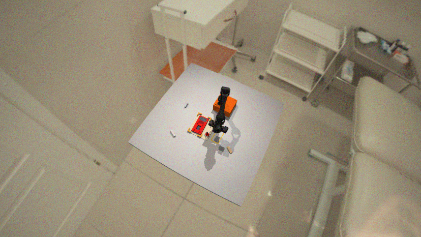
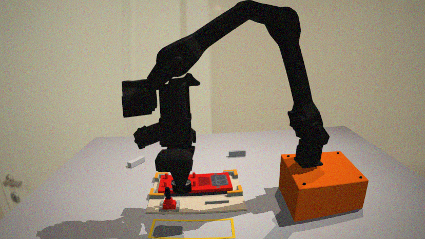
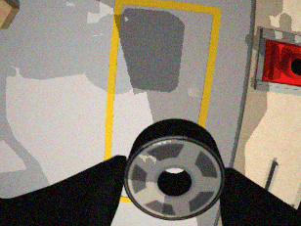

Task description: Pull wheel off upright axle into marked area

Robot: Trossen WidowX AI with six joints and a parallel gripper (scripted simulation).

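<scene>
While the gripper (image 3: 174, 186) is clamped partway shut on the wheel (image 3: 173, 178), the wheel hangs in the air, off the axle (image 2: 167, 194), which stands bare on its red base at the board's (image 2: 196, 204) front corner. In the wrist view the wheel overlaps the near edge of the yellow-outlined area (image 3: 111, 85).
</scene>
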